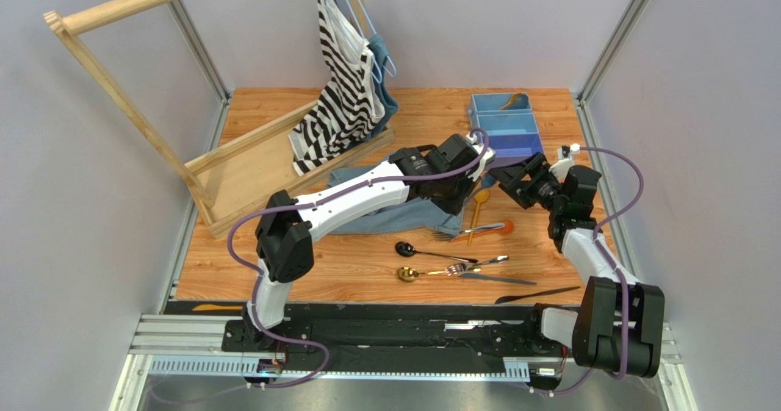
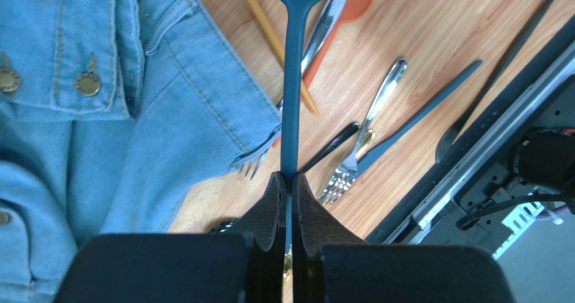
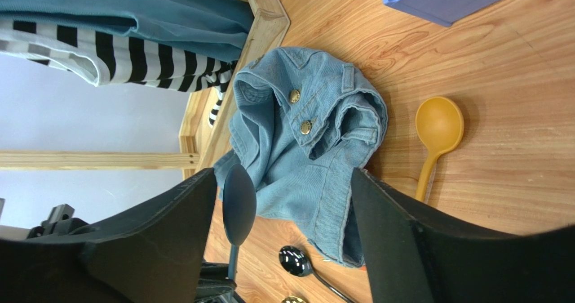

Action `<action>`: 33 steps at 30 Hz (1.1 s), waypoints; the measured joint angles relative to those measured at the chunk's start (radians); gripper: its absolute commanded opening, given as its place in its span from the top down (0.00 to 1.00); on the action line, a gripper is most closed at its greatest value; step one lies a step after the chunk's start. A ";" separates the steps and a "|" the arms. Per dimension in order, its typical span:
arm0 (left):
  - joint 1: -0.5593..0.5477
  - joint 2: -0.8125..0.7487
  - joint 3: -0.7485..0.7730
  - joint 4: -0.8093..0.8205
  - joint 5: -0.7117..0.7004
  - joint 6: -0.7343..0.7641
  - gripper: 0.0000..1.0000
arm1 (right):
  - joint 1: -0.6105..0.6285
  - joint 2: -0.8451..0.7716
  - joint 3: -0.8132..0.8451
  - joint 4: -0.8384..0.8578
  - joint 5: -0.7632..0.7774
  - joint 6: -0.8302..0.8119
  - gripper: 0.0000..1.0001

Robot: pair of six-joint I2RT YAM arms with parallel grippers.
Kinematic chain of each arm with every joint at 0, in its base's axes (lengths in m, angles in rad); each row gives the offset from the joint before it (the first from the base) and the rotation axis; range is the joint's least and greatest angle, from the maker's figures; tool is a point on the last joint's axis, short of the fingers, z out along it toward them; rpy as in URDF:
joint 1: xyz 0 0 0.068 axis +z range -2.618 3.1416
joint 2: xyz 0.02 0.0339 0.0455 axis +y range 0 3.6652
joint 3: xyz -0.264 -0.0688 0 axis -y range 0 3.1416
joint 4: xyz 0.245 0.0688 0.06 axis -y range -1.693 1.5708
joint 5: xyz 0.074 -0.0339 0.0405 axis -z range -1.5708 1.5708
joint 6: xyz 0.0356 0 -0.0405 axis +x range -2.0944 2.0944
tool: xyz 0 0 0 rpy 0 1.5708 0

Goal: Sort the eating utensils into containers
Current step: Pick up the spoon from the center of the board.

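My left gripper (image 2: 290, 179) is shut on the handle of a dark blue spoon (image 2: 291, 94), its bowl pointing away from me. In the top view it (image 1: 478, 166) hovers just before the light blue three-part tray (image 1: 502, 137). My right gripper (image 3: 283, 198) is open, and the blue spoon's bowl (image 3: 239, 205) stands between its fingers, close to the left one. In the top view the right gripper (image 1: 511, 180) faces the left one. On the table lie a yellow spoon (image 1: 478, 206), an orange spoon (image 1: 495, 230), a black spoon (image 1: 408, 248), a gold spoon (image 1: 408, 274), silver forks (image 2: 364, 138) and dark knives (image 2: 425, 107).
A crumpled denim jacket (image 1: 403, 212) lies under the left arm, over the tines of one fork. A wooden rack (image 1: 119, 91) with a striped shirt (image 1: 344, 82) stands at the back left. The tray's far compartment holds a brownish spoon (image 1: 513, 102).
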 measured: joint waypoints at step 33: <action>0.000 -0.007 -0.014 -0.029 -0.113 0.009 0.89 | 0.125 0.118 0.099 -0.071 0.018 -0.089 1.00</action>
